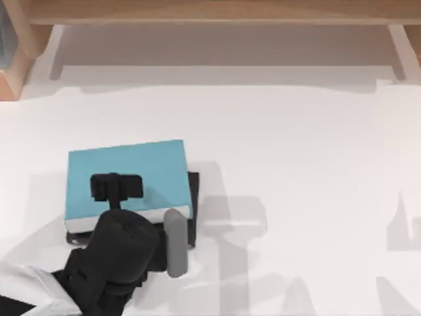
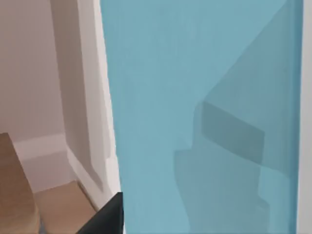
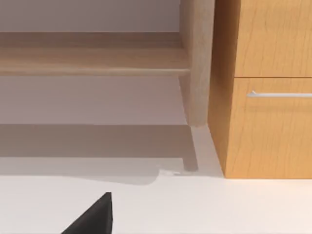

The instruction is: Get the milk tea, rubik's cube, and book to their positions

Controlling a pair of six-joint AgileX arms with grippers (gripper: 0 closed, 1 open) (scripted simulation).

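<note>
White table, cyan book on black book, left gripper above.

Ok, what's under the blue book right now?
A dark object's edge sticks out from under the book on its right side, on the white table. What it is can't be told; the book covers the rest. The left gripper sits above the cover.

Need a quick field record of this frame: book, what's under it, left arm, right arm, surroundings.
book: cyan book lies flat at the table's left, white page edges on its near side
under it: a dark object pokes out along the book's right edge
left gripper: left gripper sits over the book's cover
right arm: its wrist camera faces a wooden cabinet with a drawer handle
back: wooden shelf
</note>
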